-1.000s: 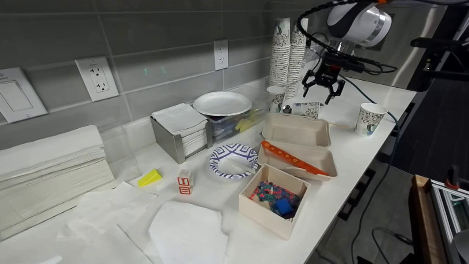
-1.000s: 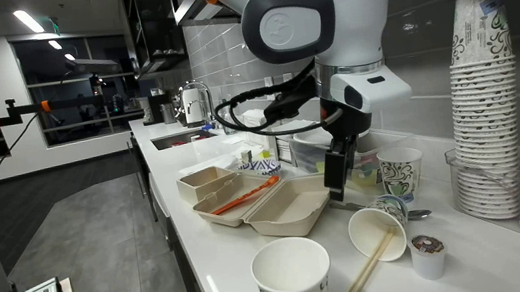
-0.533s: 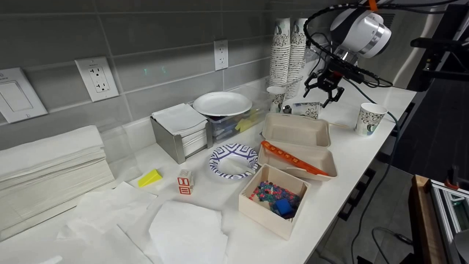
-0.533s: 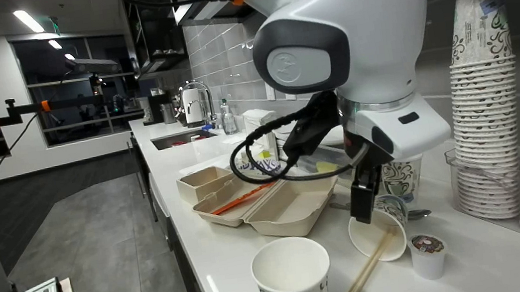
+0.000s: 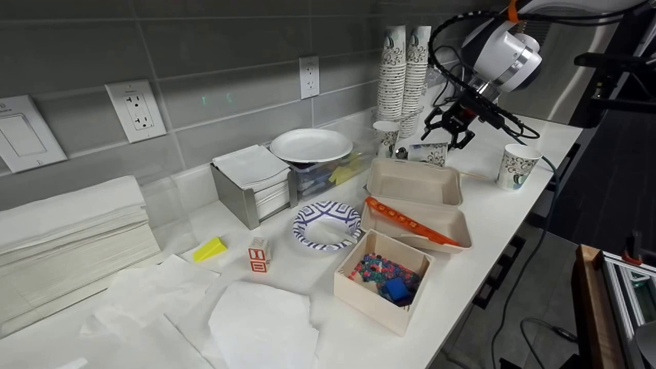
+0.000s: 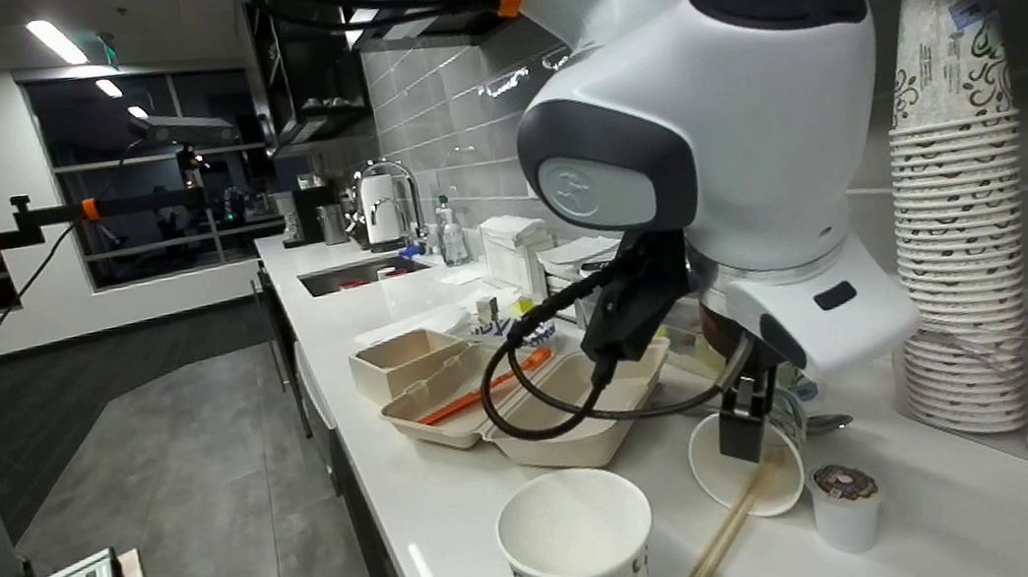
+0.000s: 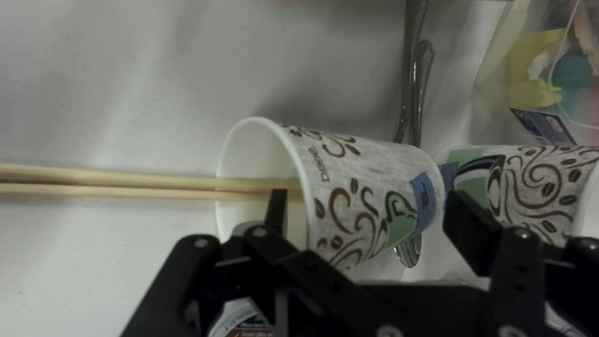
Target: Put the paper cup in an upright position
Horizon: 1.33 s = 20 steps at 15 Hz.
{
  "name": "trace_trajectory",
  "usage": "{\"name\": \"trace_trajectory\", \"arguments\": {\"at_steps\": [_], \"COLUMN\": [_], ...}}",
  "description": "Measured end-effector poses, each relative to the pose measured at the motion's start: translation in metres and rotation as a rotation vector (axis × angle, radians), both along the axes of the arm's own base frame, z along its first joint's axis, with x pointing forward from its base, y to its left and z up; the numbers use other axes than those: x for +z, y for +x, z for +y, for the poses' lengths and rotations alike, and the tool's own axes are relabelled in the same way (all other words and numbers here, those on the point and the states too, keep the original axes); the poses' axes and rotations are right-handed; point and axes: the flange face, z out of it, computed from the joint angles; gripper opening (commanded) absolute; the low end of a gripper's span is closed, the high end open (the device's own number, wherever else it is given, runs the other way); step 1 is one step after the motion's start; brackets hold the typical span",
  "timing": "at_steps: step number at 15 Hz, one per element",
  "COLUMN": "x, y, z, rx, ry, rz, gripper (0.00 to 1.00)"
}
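Observation:
The paper cup [image 5: 430,154] lies on its side on the counter; in an exterior view its open mouth [image 6: 717,470] faces the camera. In the wrist view the cup [image 7: 360,168] has brown swirls, a green mark and blue tape near its base. Wooden chopsticks [image 7: 117,181] reach into its mouth. My gripper [image 5: 439,141] is open just above the cup. In the wrist view one finger overlaps the mouth side and the other is past the base, with the cup between the open fingers [image 7: 367,206]. I cannot tell whether either finger touches it.
An upright cup [image 6: 575,529] stands near the counter edge. Another upright cup [image 7: 538,187] stands close by the fallen cup's base. A coffee pod [image 6: 847,513], a spoon [image 6: 828,424] and a takeout box [image 5: 415,179] lie around. Tall cup stacks [image 6: 966,249] stand by the wall.
My gripper has come down over the lying cup and tilted, staying open. In an exterior view it moved down and right. The cup and chopsticks have not moved.

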Motion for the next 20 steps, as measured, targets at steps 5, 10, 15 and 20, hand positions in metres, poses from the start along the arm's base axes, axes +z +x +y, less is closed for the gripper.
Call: {"name": "trace_trajectory", "arguments": {"at_steps": [5,10,15,20], "x": [-0.007,-0.005,0.004,0.011], "y": [0.000,0.000,0.004,0.009], "z": [-0.005,-0.010,-0.013,-0.013], "rx": [-0.015,-0.039,-0.039,-0.018], "ry": [0.017,0.029,0.028,0.034], "rz": [-0.046,-0.087,-0.110,-0.126], "gripper": [0.54,0.49,0.23,0.00]}}
